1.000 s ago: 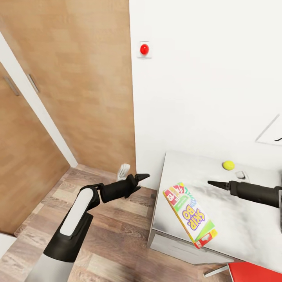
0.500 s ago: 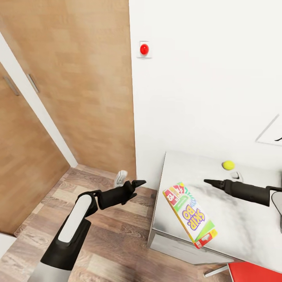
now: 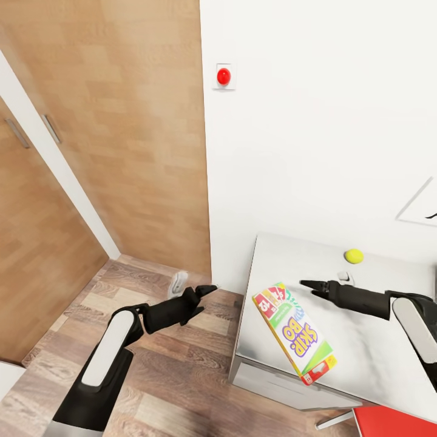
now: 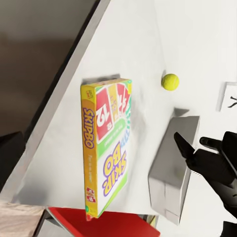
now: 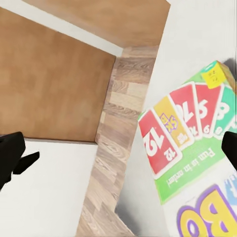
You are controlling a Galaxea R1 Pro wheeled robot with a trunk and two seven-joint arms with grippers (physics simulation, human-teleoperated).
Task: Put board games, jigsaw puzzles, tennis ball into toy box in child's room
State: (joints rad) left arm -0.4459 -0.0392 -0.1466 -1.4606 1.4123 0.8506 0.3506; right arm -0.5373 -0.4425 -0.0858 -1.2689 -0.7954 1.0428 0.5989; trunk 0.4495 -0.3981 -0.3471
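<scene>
**Inspector:** What risks are being noted at this point?

**Assessor:** The board game (image 3: 294,332) is being observed lying flat on the desk (image 3: 376,340), close to the near edge, with one corner almost at the rim. If it is nudged outward by an approaching claw, it could be tipped onto the wooden floor (image 3: 176,364). The right claw (image 3: 306,284) is being held low over the desk, just beside the box's far end, with nothing between its fingers; they look only slightly parted in the head view, though how wide cannot be told. A thin flat box is judged hard to lift from above, so a slip is considered likely.

**Inspector:** And the ball?

**Assessor:** The tennis ball (image 3: 354,256) is being seen resting free near the wall, apart from the claw. A glancing touch could set it rolling off the desk.

**Inspector:** The left arm?

**Assessor:** The left claw (image 3: 205,290) is being held over the floor, off the desk's end, holding nothing; its fingers look spread wide apart. A sideways swing could strike the desk's side.

**Inspector:** The surroundings?

**Assessor:** A pale, smooth desk top is being recorded against a white wall (image 3: 315,121) carrying a red button (image 3: 224,76). Wooden wardrobe doors (image 3: 121,121) are being noted to the left. A pale grey, boxy part of the right arm is being seen in the left wrist view, held above the desk.
</scene>
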